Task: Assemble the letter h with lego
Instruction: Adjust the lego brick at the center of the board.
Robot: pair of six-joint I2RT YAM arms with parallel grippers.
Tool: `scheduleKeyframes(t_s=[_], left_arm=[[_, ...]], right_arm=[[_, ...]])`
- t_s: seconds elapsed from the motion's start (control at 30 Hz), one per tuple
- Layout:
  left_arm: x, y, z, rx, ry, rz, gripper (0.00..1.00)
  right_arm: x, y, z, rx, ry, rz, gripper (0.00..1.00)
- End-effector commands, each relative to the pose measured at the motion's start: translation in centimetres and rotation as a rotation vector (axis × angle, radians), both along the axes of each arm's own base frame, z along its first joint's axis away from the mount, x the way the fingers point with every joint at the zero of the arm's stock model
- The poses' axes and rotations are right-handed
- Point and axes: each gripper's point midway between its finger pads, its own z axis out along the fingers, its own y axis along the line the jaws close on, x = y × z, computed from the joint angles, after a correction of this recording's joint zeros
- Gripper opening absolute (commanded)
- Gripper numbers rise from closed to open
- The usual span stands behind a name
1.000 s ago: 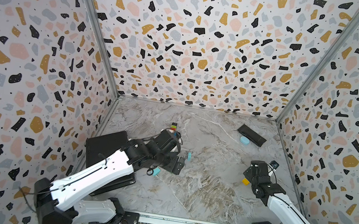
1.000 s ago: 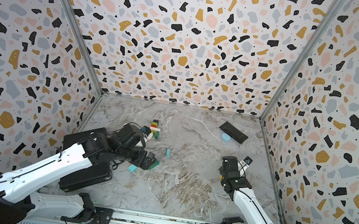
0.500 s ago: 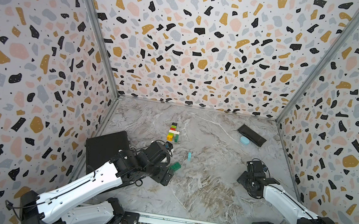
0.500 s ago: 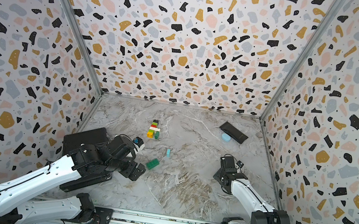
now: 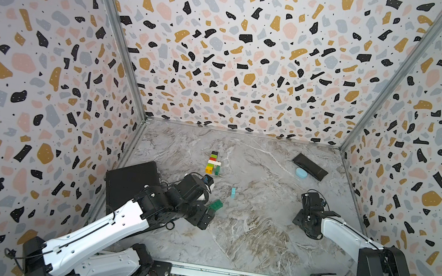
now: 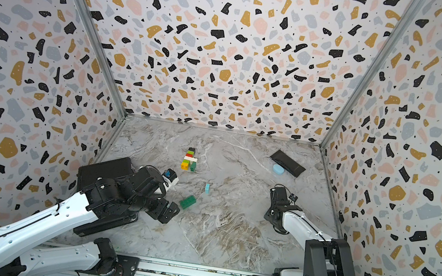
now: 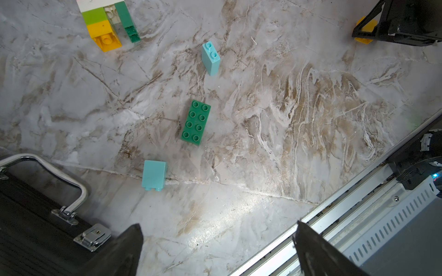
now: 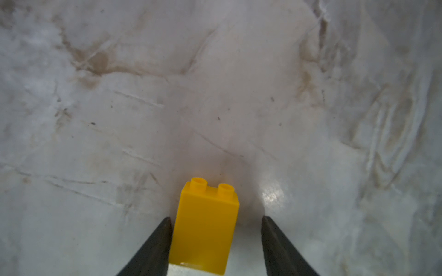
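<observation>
- In both top views, the partly built lego stack [image 5: 213,163] [image 6: 189,159] is seen lying on the marbled worktop [image 5: 251,239] toward the back. A dark green brick [image 5: 215,205] [image 6: 188,202] and a light blue brick [image 5: 233,192] [image 6: 207,188] are left loose nearer the front. The right jaws are lowered to the worktop at the right side, and what sits under them is hidden here.
- In the left wrist view, the left jaws are shown wide apart with nothing between them, beside a black latched case [image 7: 35,215]. The dark green brick [image 7: 196,122] is seen flat, studs up. A second light blue brick [image 7: 154,175] is seen on its side. These bricks are judged light, rigid and smooth-walled, so they are likely to slide if nudged.
- In the right wrist view, a yellow brick [image 8: 205,227] is framed between the right jaws, which stand apart. One is laid against a flank and a gap is left at the other, so nothing is clamped yet. Hold is best taken squarely across the two flat opposite flanks, with the studs left free. A skewed pinch is judged likely to twist the brick or squirt it out.
</observation>
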Motion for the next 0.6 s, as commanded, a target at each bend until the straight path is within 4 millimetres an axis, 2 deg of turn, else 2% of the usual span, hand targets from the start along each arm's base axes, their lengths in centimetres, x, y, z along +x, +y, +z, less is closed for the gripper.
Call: scheduleKeyframes(t_s=[0.0,0.17,0.27,0.4,0.43,0.5,0.57], left_arm=[[0.3,-0.3,-0.2,-0.004,-0.006,-0.01,0.99],[0.3,-0.3,-0.3,-0.005,-0.001,-0.01,0.99],[0.4,-0.3,-0.4,-0.008,0.006,-0.004,0.99],[0.7,-0.3,-0.4,-0.023,0.025,0.007,0.99],[0.7,-0.2,-0.4,-0.025,0.028,0.011,0.99],[1.0,-0.1,-0.3,-0.028,0.027,0.027,0.99],[1.2,0.2,-0.2,-0.027,0.021,0.045,0.99]], right_arm=[[0.5,-0.2,0.4,-0.007,-0.006,0.002,0.52],[1.0,0.3,0.3,0.013,-0.024,0.036,0.38],[2.2,2.9,0.7,0.13,-0.086,0.129,0.27],[4.1,10.1,3.4,0.314,-0.242,0.393,0.17],[4.5,12.8,4.8,0.35,-0.295,0.499,0.14],[4.2,17.3,6.8,0.434,-0.361,0.672,0.1],[2.9,21.7,8.8,0.521,-0.444,0.851,0.08]])
